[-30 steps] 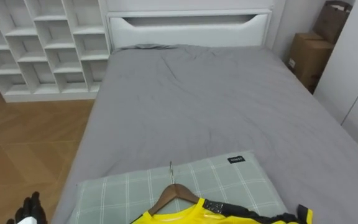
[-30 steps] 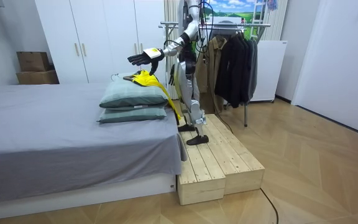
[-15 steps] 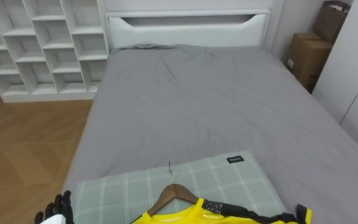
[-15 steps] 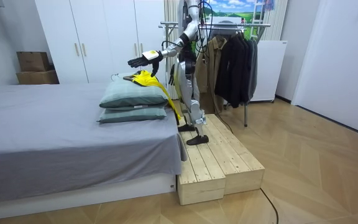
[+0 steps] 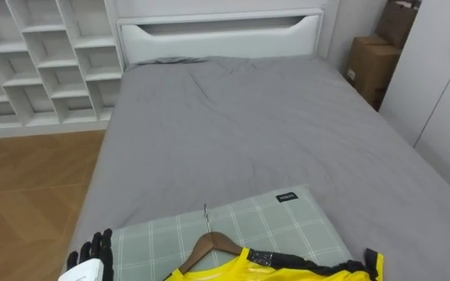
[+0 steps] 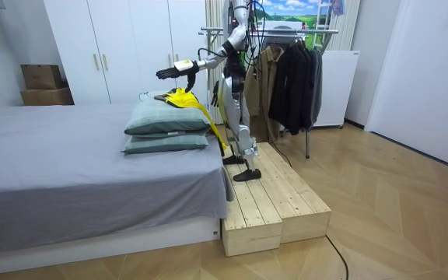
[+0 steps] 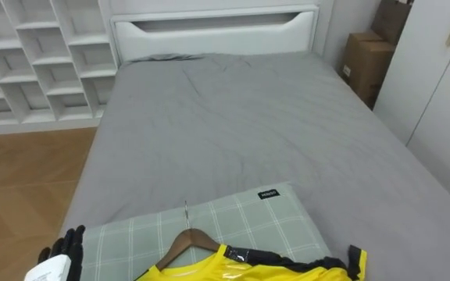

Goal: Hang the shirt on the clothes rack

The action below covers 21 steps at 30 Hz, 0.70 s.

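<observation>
Task barely begun. Found yellow shirt point(image 5: 287, 271), already on wooden hanger point(image 5: 209, 243), lying on checked pillow point(image 5: 287, 226) on bed point(image 5: 248, 133), unheld. Saw left hand point(image 5: 91, 254) over pillow's left edge, fingers straight, slightly spread, empty. Remained: gripping hanger, carrying to clothes rack point(image 6: 321, 32) behind robot.

Yellow shirt point(image 5: 287, 269), black trim, green checked pillow point(image 5: 280, 225), grey bed point(image 5: 248, 125), apparently black left hand point(image 5: 92, 251)

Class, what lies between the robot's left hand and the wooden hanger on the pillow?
Only a bare stretch of the green checked pillow separates the open left hand from the wooden hanger; both eye views show it.
</observation>
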Motion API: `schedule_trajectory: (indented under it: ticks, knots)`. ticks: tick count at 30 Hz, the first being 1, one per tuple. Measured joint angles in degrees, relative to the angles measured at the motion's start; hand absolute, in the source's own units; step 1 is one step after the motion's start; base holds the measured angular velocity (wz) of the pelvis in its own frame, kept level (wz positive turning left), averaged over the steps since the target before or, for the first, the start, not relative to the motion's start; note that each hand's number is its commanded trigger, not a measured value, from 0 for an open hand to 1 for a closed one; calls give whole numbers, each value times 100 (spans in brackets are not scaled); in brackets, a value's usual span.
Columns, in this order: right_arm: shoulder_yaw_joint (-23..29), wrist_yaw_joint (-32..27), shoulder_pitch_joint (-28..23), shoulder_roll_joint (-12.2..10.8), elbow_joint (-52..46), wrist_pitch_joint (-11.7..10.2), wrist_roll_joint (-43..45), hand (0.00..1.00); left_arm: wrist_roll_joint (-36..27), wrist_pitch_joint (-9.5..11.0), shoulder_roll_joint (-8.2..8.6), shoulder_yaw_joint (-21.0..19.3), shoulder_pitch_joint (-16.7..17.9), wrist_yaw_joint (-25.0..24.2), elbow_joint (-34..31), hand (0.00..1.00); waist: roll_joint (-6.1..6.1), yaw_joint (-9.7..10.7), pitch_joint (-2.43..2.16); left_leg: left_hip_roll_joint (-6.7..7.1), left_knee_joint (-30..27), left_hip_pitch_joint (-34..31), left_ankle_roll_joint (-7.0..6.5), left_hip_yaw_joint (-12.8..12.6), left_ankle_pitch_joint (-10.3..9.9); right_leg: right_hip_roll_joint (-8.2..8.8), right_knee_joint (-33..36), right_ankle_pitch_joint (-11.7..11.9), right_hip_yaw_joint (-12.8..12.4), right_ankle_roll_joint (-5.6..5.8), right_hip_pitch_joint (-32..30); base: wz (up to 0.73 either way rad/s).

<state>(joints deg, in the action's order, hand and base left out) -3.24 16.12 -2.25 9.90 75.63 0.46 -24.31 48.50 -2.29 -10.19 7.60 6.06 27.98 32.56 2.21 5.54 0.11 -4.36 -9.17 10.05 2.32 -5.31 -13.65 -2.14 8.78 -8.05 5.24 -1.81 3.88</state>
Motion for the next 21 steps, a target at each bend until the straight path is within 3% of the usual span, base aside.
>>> schedule_trajectory:
  ticks: [21]
  knots:
    - [64,-18,19,-6,2,-170,209,0,423,110,-82,59,-15,-236,63,0,-60,89,61,8,61,45,0,-88,0,-8,-7,22,-108,18,9,-2]
